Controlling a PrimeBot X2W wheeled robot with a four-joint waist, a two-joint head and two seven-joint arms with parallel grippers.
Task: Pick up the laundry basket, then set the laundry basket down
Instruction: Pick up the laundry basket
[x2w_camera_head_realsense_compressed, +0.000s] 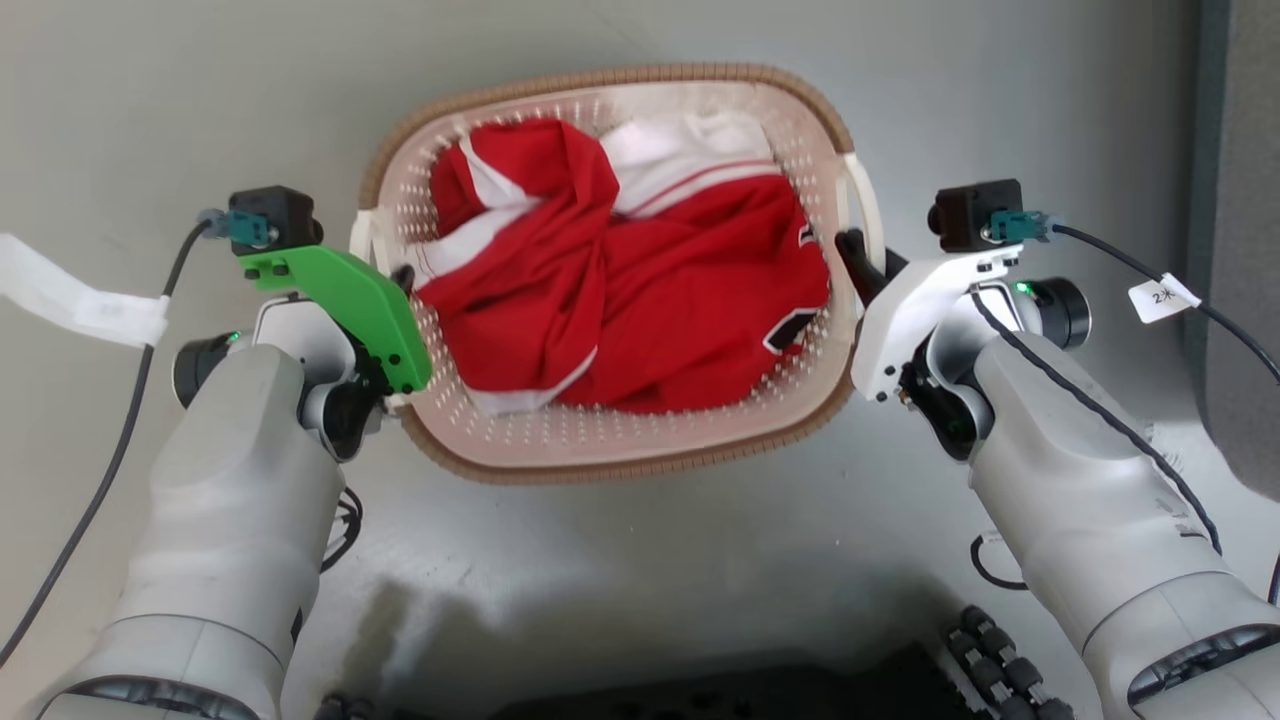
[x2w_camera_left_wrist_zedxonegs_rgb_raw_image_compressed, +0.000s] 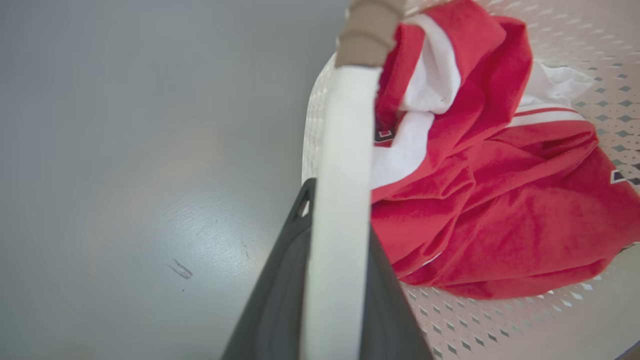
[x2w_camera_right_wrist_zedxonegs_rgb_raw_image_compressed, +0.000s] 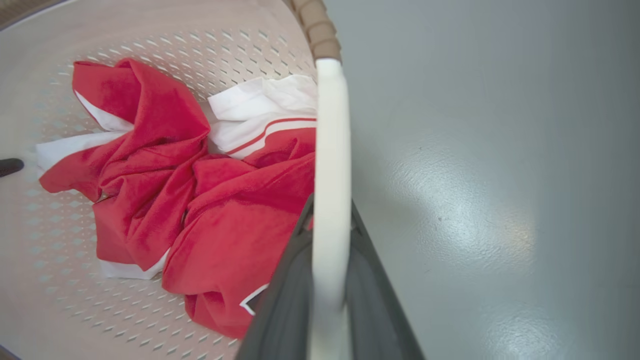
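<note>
perforated cream laundry basket (x2w_camera_head_realsense_compressed: 560, 438), brown woven-look rim, is sitting between both arms over glossy grey floor (x2w_camera_head_realsense_compressed: 150, 100). left tool (x2w_camera_left_wrist_zedxonegs_rgb_raw_image_compressed: 340, 210) and right tool (x2w_camera_right_wrist_zedxonegs_rgb_raw_image_compressed: 330, 212) are pinching its smooth white side handles (x2w_camera_head_realsense_compressed: 866, 205). crumpled red-white cloth (x2w_camera_head_realsense_compressed: 640, 290) is lying inside.

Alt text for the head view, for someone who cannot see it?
The left gripper and right gripper each grip a side handle of the laundry basket, seen from above. Crumpled red and white clothes lie inside.
</note>
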